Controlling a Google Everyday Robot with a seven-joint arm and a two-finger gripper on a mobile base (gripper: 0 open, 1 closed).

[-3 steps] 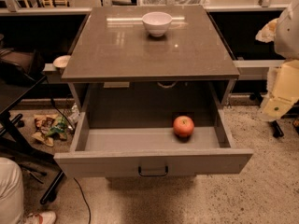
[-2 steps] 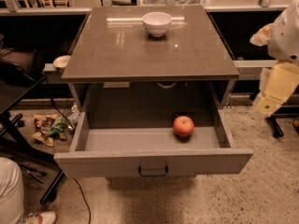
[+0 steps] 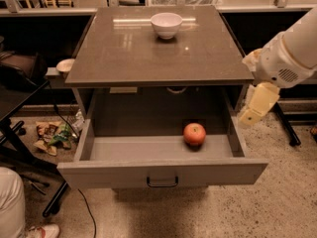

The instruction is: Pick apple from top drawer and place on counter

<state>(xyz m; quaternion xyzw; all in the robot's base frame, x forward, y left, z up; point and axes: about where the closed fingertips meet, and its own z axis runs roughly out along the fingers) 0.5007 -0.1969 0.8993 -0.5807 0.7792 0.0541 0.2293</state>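
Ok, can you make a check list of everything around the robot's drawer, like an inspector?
Surface: counter holds a white bowl near the back.
Job's things: apple lies in the open top drawer, right of middle.
Clutter: wrappers on the floor, left of the drawer.
Hand: outside the drawer's right wall, apart from the apple.
Cables: black cable on the floor, front left.
Surroundings: speckled floor; someone's leg bottom left.

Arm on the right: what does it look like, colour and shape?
The arm is a thick, rounded white tube with a dotted grille on its joint. The gripper, just right of the drawer, is blocky and cream-yellow. No cables show.
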